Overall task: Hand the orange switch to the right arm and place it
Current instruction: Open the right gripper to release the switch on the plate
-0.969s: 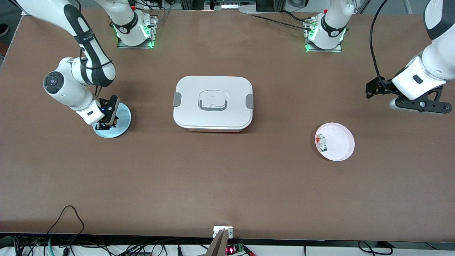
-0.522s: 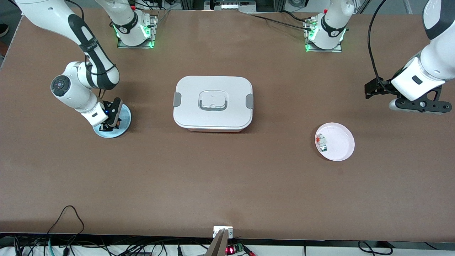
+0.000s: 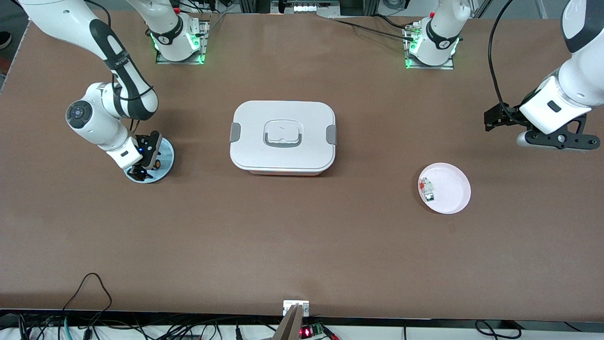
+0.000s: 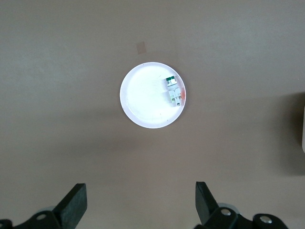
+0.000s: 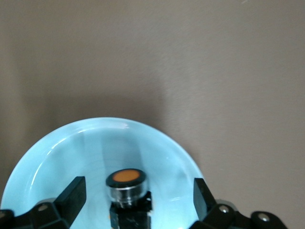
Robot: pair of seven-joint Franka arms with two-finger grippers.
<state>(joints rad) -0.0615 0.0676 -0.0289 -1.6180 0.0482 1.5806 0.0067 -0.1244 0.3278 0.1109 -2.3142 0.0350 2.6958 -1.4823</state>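
Note:
The orange switch (image 5: 126, 183) lies on the light blue plate (image 5: 57, 157), orange cap showing, black body below it. My right gripper (image 5: 138, 196) is open just above that plate, with the switch between its fingers and touching neither. In the front view the right gripper (image 3: 143, 166) is low over the blue plate (image 3: 165, 156) at the right arm's end of the table, and the switch (image 3: 157, 164) shows as an orange dot beside it. My left gripper (image 3: 556, 140) is open and empty, up in the air over the left arm's end of the table.
A closed white lunch box (image 3: 283, 137) with grey clips stands mid-table. A white plate (image 3: 453, 189) holds small white, red and green pieces (image 3: 427, 189); it also shows in the left wrist view (image 4: 143, 102). Cables hang along the table's edge nearest the front camera.
My right gripper has shifted a little over the blue plate and lowered; the orange switch now shows apart from its fingers on the plate. The left arm has barely moved.

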